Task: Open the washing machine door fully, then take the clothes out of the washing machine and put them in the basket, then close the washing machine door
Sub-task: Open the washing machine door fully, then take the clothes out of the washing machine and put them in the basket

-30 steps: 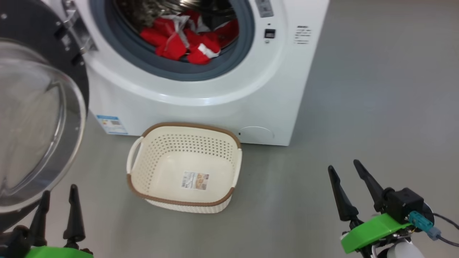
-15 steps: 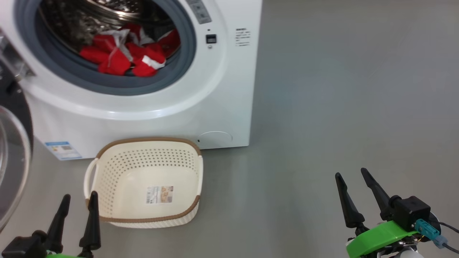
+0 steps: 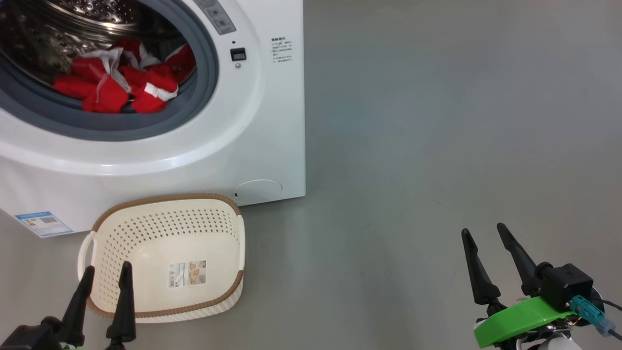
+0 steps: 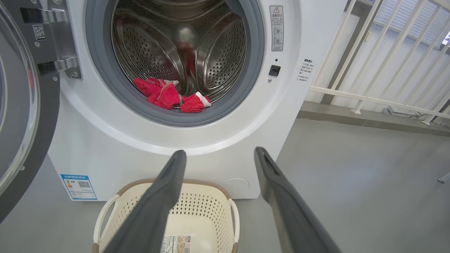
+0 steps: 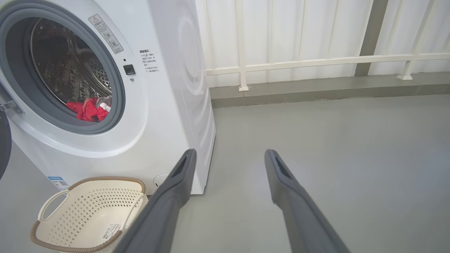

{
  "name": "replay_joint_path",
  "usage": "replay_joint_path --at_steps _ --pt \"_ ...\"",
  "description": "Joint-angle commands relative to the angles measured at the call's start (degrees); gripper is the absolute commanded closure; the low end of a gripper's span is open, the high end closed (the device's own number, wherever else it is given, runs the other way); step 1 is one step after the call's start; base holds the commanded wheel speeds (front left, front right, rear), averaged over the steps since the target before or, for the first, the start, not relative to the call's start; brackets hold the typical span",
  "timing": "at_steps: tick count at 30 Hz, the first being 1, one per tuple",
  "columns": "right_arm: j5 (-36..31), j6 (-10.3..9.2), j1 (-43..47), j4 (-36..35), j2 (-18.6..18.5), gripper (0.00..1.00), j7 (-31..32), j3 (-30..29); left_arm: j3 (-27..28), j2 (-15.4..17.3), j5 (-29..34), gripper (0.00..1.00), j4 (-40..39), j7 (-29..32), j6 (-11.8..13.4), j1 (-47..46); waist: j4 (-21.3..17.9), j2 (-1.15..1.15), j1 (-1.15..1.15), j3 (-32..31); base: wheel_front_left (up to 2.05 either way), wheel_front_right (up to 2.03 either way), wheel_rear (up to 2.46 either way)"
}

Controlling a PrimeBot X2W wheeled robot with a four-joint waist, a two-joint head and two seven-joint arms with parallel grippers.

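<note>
Using the washing machine (image 3: 262, 136) as reference for everything. The washing machine door (image 4: 21, 105) hangs swung out on its hinge at the machine's left side, black rim and glass bowl clear of the drum mouth. My left gripper (image 3: 108, 266) sits low in front of the machine's left half, well short of its front panel. Its fingers are spread wide, gripping nothing and touching nothing.

The basket (image 3: 160, 228) stands on the floor (image 3: 437, 146) just in front of the machine's foot, below the drum mouth. The paper label shows on its bottom.

The clothes (image 3: 112, 87) are inside the machine, a red heap with white trim. They lie at the bottom of the steel drum (image 4: 218, 52), just behind the grey rubber ring (image 4: 102, 84).

My right gripper (image 3: 483, 227) is out past the machine's right front corner, well apart from it, over bare grey floor. Its fingers are spread the same way, gripping nothing. A white railing (image 5: 299, 63) runs beyond the machine's right side.
</note>
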Motion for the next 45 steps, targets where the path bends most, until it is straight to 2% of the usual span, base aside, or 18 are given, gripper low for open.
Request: replay_joint_path --at_steps 1,33,45 --pt "0.2 0.09 0.0 -1.7 0.1 0.00 -0.7 1.1 1.9 1.6 -0.3 0.00 -1.4 -0.3 -0.2 -0.7 -0.3 0.00 0.00 0.2 0.00 0.00 0.00" --pt "-0.1 0.09 0.3 -2.1 -0.4 0.00 -0.7 0.7 1.8 1.2 -0.5 0.00 -2.9 -0.3 -0.2 -0.3 0.1 0.00 0.00 -0.7 0.01 -0.01 0.00" --pt "-0.2 0.09 0.5 -2.2 -0.5 0.00 -0.7 1.1 1.5 1.7 -1.3 0.00 -3.4 -0.3 -0.2 -0.3 0.2 0.00 0.00 -0.5 0.74 -0.97 0.24"
